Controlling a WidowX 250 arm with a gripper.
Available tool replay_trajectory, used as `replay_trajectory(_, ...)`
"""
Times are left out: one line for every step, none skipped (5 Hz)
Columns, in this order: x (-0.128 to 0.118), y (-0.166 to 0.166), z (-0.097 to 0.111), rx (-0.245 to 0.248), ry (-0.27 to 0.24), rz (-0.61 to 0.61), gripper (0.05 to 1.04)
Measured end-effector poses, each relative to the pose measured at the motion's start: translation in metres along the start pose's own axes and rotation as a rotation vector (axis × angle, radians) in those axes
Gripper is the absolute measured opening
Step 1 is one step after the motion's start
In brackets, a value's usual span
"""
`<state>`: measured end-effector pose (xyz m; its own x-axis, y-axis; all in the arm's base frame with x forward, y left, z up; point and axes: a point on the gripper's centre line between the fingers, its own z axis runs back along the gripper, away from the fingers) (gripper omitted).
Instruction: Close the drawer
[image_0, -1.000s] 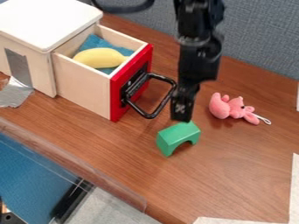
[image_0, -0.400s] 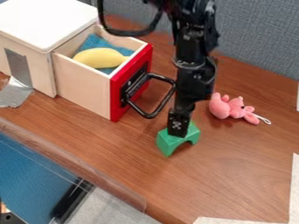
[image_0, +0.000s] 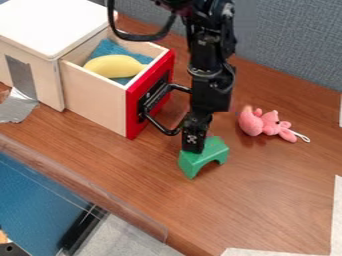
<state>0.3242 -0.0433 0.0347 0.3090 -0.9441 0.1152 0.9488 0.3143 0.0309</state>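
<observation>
A wood-grain tabletop (image_0: 267, 190) is spread across the view, bordered by a grey fabric partition (image_0: 287, 45) from twelve round to two o'clock. At ten o'clock a pale wooden cabinet (image_0: 33, 87) with a white top is set. From twelve o'clock the black robot arm (image_0: 212, 75) is extended down past the centre. The drawer (image_0: 97, 102), the thing to be closed, is seen between the cabinet and the centre, towards ten o'clock; it is left open, with its red front (image_0: 134, 112) faced towards four o'clock. The hand (image_0: 192, 148) is positioned just below the centre, towards five o'clock, pointed down; whether it is open or closed cannot be told. The black handle (image_0: 159, 127) on the red front is partly covered by the hand. A pink plush toy (image_0: 252, 123) is laid at three o'clock. At five o'clock a green arch block (image_0: 194, 164) is partly overlapped by the hand; whether it is touched cannot be made out. Silver tape (image_0: 17, 107) is stuck at nine o'clock, beside the cabinet. Inside the drawer, a yellow banana (image_0: 113, 65) is rested on blue cloth (image_0: 110, 49).
</observation>
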Motion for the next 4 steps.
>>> replay_trajectory(-0.011, 0.001, 0.0, -0.013, 0.01, 0.008, 0.999)
replay_trajectory(-0.025, 0.003, 0.002, -0.022, 0.03, 0.035, 0.999)
replay_trajectory(-0.032, 0.0, 0.004, -0.032, 0.066, 0.022, 0.999)
replay_trajectory(-0.039, 0.0, 0.01, -0.023, 0.073, 0.023, 0.999)
